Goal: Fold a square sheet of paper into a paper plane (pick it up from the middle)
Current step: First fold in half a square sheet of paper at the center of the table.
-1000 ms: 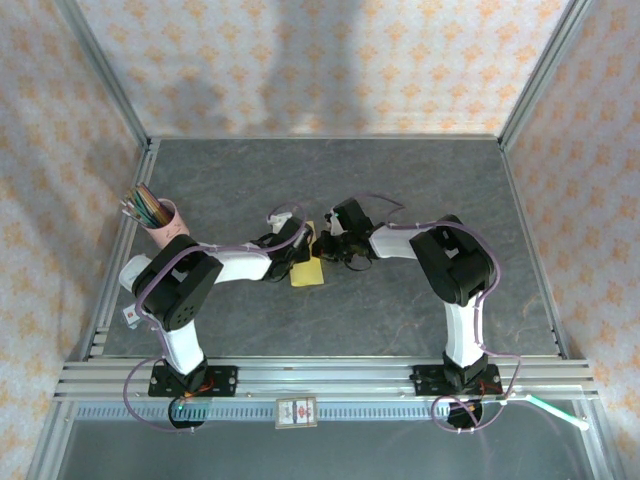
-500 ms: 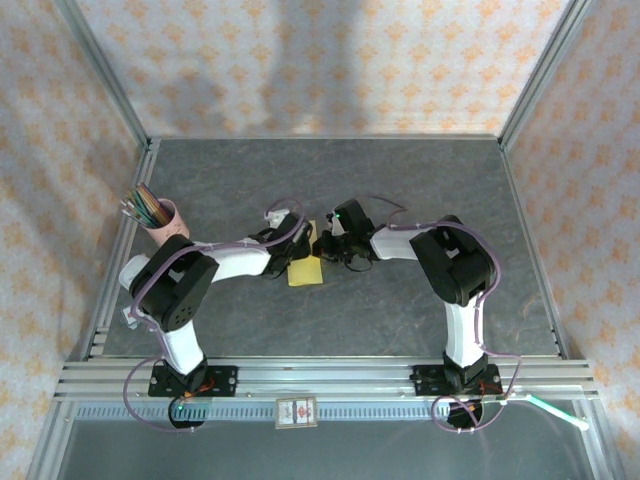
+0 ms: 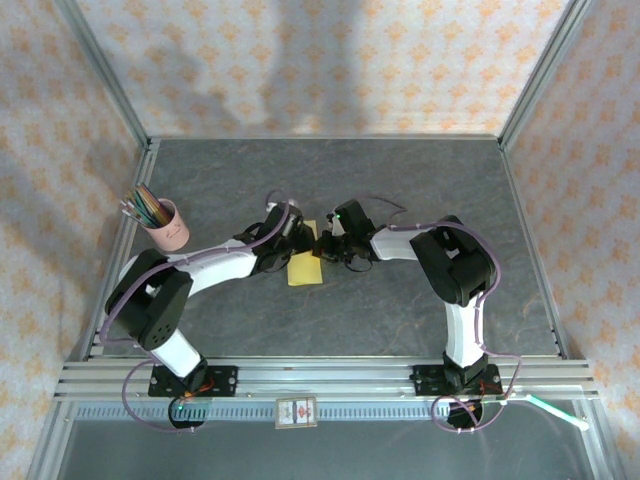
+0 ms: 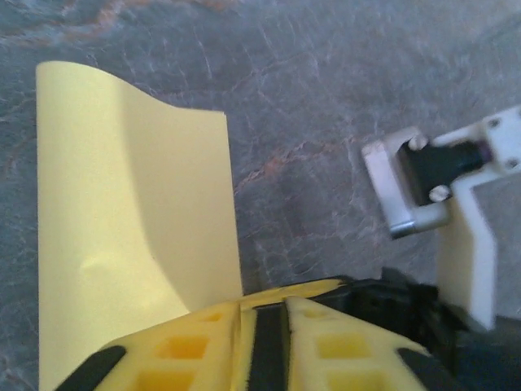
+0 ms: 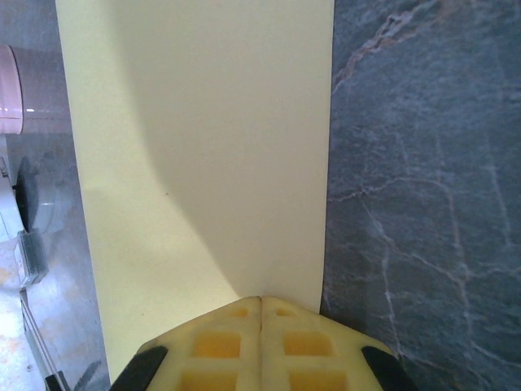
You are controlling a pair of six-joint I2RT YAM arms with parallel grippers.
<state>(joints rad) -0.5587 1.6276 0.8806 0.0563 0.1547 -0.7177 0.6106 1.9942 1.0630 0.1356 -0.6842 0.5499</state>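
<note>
The square sheet of paper (image 3: 304, 270) is plain yellow and sits at the middle of the grey table, between the two grippers. My left gripper (image 3: 292, 240) is at its far left edge and my right gripper (image 3: 326, 248) at its far right edge. In the left wrist view the sheet (image 4: 122, 212) curves up to the left gripper (image 4: 260, 305), whose yellow fingers are still closing beside its near edge with a dark gap between them. In the right wrist view the sheet (image 5: 203, 147) spreads out ahead of the right gripper (image 5: 260, 300), which is shut tight on its edge.
A pink cup of coloured pencils (image 3: 168, 222) stands at the left of the table and also shows as the pink cup (image 5: 10, 90). The right arm's white wrist (image 4: 456, 204) is close to the left gripper. Aluminium rails (image 3: 320, 375) run along the near edge.
The left arm has stretched out, its elbow dropping toward the near left. The left gripper has moved slightly farther up the table. The sheet has shifted a little with it.
</note>
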